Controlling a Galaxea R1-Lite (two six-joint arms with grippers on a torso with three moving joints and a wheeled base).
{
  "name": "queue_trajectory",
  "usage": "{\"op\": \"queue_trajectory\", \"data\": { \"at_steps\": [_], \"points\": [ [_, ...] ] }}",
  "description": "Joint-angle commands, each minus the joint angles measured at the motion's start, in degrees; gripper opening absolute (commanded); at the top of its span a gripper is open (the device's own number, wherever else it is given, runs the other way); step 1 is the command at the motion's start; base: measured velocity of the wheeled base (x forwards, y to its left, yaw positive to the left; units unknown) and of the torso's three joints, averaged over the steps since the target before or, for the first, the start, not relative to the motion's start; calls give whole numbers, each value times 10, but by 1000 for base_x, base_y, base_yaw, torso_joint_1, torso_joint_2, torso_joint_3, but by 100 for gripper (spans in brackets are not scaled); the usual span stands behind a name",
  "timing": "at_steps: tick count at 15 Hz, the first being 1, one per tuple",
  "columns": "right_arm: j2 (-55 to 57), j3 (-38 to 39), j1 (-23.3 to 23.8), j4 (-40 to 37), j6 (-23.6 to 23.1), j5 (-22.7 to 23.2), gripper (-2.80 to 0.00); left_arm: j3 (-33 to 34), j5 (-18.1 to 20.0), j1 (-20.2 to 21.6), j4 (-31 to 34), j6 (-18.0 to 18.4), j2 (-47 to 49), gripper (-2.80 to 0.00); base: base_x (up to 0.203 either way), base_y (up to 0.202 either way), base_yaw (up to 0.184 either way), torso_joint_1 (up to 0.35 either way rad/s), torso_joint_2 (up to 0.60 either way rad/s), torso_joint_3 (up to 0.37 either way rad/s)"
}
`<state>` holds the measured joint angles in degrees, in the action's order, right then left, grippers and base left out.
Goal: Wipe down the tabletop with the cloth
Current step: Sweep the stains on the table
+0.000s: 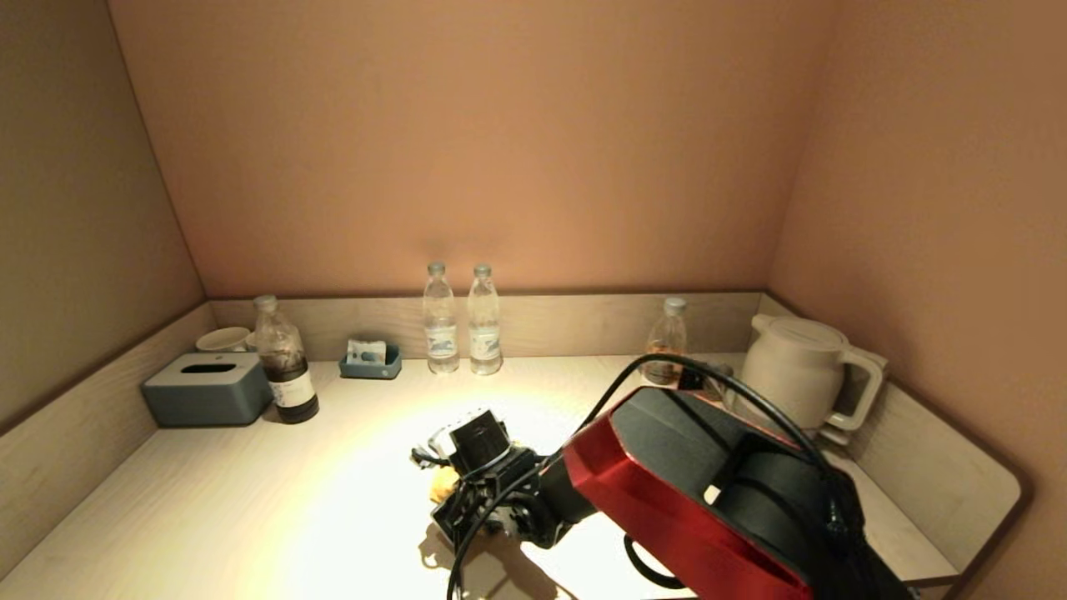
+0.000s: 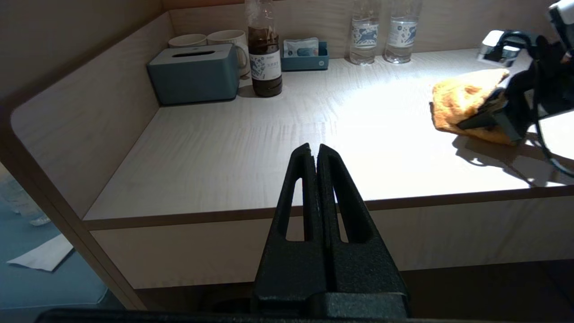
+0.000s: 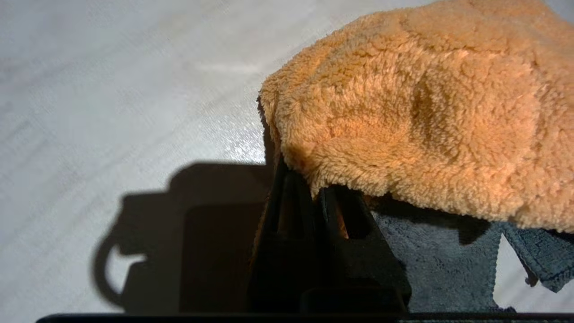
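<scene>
The pale wooden tabletop (image 1: 250,492) fills the alcove, low boards on three sides, and its clutter is pushed to the back so the middle lies free for wiping. The red right arm (image 1: 692,492) reaches in from five o'clock toward the centre, and the right gripper (image 3: 316,190) presses low there with its jaws drawn together on a fold of the orange cloth (image 3: 417,130), a grey layer showing beneath; held flat like that, I judge the cloth is meant to be dragged across the surface. At two o'clock stands a cream kettle (image 1: 796,367), lid on, contents hidden. At ten o'clock sits a grey tissue box (image 1: 204,387), with white mugs (image 2: 210,39) behind it and a bottle of dark liquid (image 1: 285,367) about half full beside it. At twelve o'clock two clear water bottles (image 1: 461,321) look full; a small one (image 1: 667,342) near the kettle holds a little amber liquid. A blue tray (image 1: 371,362) at eleven carries sachets. The left gripper (image 2: 314,154) hangs off the front edge, fingers pressed together, holding nothing.
</scene>
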<state>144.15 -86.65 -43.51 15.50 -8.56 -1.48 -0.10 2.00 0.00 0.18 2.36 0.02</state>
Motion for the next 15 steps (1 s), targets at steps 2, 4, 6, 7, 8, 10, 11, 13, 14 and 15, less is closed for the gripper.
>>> {"op": "queue_trajectory", "data": {
  "at_steps": [2, 4, 6, 7, 8, 10, 11, 13, 14, 15],
  "points": [
    [-81, 78, 22, 10, 24, 0, -280, 0, 0, 0, 0, 0, 1, -280, 0, 0, 0, 0, 0, 0],
    [-101, 120, 42, 43, 27, 0, -280, 0, 0, 0, 0, 0, 1, -280, 0, 0, 0, 0, 0, 0],
    [-96, 121, 48, 59, 27, 0, -280, 0, 0, 0, 0, 0, 1, -280, 0, 0, 0, 0, 0, 0],
    [-88, 108, 48, 59, 27, 1, -280, 0, 0, 0, 0, 0, 0, -280, 0, 0, 0, 0, 0, 0],
    [-81, 97, 48, 59, 27, 1, -280, 0, 0, 0, 0, 0, 1, -280, 0, 0, 0, 0, 0, 0],
    [-66, 78, 47, 57, 27, 1, -280, 0, 0, 0, 0, 0, 1, -280, 0, 0, 0, 0, 0, 0],
    [-46, 46, 44, 55, 27, 2, -280, 0, 0, 0, 0, 0, 0, -280, 0, 0, 0, 0, 0, 0],
    [-13, -6, 31, 39, 27, 8, -280, 0, 0, 0, 0, 0, 1, -280, 0, 0, 0, 0, 0, 0],
    [-1, -25, 24, 26, 27, 10, -280, 0, 0, 0, 0, 0, 0, -280, 0, 0, 0, 0, 0, 0],
    [12, -53, 17, 16, 27, 13, -280, 0, 0, 0, 0, 0, 1, -280, 0, 0, 0, 0, 0, 0]
  ]
}}
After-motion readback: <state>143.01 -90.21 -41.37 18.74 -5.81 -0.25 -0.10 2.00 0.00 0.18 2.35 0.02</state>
